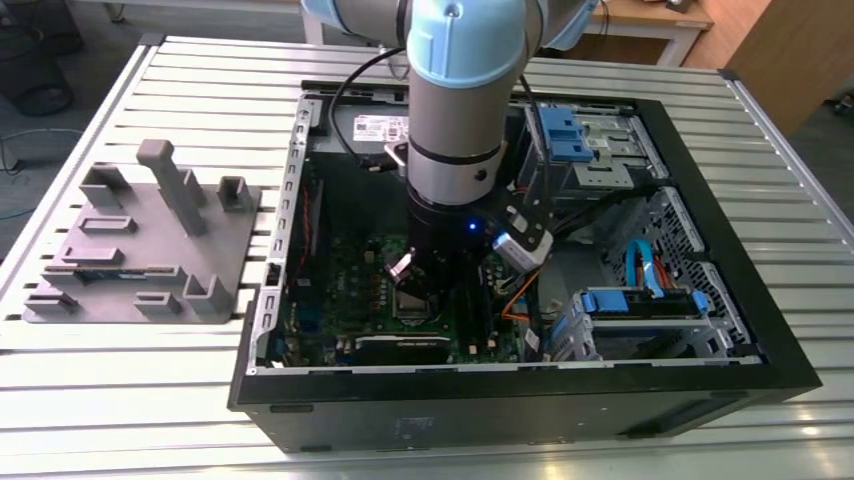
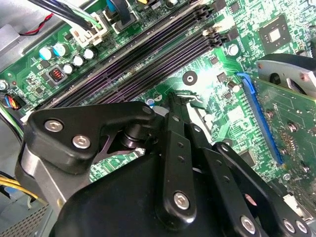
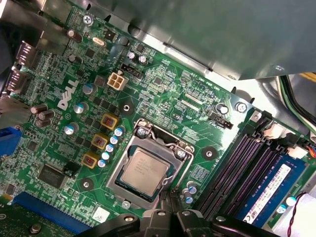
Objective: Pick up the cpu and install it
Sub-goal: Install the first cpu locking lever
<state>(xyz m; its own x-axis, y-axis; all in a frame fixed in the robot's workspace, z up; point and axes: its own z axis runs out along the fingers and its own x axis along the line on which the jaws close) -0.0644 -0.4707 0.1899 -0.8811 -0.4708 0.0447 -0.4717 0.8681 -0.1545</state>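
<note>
I have the arm [image 1: 461, 120] plunged down into the open computer case [image 1: 694, 330] on the slatted table [image 1: 160, 400], with the grey fixture tray [image 1: 140, 250] holding a memory stick off to the exterior view's left. Over the green motherboard [image 3: 163, 84], the cpu [image 3: 144, 170] already lies flat in its socket [image 3: 148, 173], whose metal frame is down around it, so by my reckoning placing is done and clamping remains. The gripper [image 3: 170, 200] hangs just beside the socket, grasping nothing; its jaws are shut.
</note>
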